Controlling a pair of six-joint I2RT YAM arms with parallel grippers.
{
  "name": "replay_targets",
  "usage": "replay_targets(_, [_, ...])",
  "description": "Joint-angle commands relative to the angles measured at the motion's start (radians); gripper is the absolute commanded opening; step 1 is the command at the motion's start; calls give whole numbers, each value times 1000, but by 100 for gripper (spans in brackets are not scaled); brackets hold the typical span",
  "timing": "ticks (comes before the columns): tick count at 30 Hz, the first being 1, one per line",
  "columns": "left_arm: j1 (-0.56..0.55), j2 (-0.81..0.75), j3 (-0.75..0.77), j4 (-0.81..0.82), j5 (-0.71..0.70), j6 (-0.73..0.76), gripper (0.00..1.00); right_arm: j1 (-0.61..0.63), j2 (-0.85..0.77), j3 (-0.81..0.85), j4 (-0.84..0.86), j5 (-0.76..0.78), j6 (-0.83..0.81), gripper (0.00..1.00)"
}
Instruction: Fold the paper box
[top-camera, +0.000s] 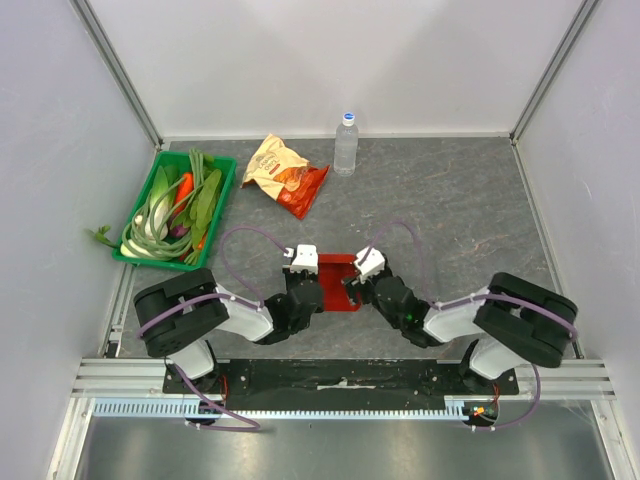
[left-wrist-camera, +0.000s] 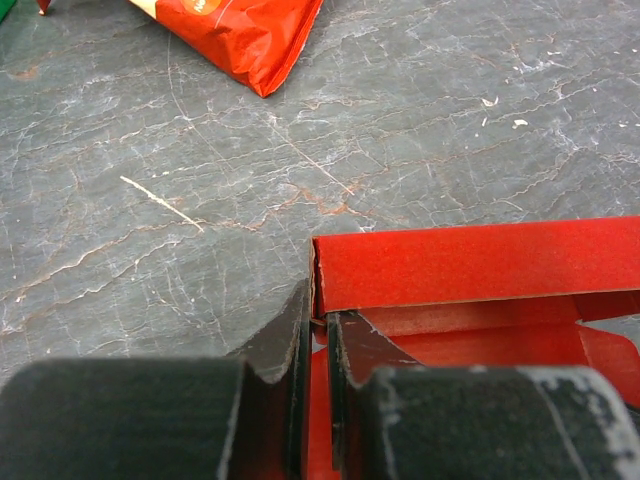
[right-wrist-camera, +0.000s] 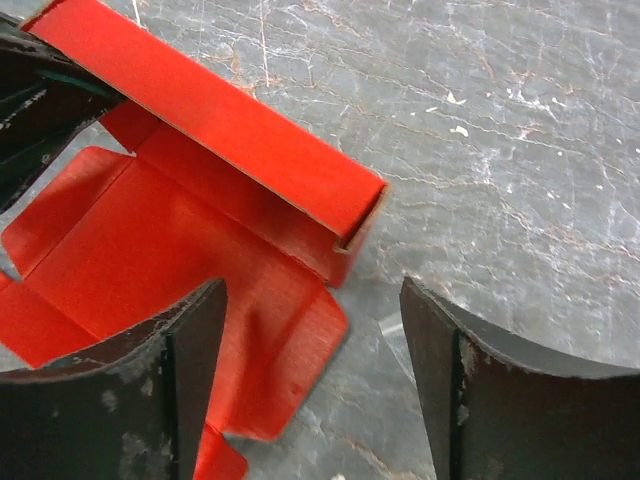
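Left gripper (left-wrist-camera: 318, 335) pinches the left end of the paper box (right-wrist-camera: 230, 130) upright wall. Right gripper (right-wrist-camera: 312, 320) is spread over its right end. Wall runs arm-to-arm near tabletop (top-camera: 450, 200) middle.

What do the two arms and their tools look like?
Both the left arm and right arm have bulky black housings with white links, and a thin purple cable loops along each. The left tool and right tool have flat black fingers, scuffed pale at the edges.
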Motion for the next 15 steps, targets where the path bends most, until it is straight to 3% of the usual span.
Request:
replay_targets(1, [-1,10,16,54,-28,25,2,-4,-151,-57,3,-7,41,81])
replay_targets(6, [-1,8,15,51,-28,19,2,-49,-244,-113,-27,28,47,82])
replay_targets(8, [-1,7,16,51,-27,17,2,-50,-247,-119,-7,5,25,78])
replay_targets(12, [-1,8,21,45,-24,16,2,-49,-174,-82,24,-15,-3,56])
replay_targets(15, [-1,8,24,36,-25,13,2,-12,-99,-51,58,14,-23,55])
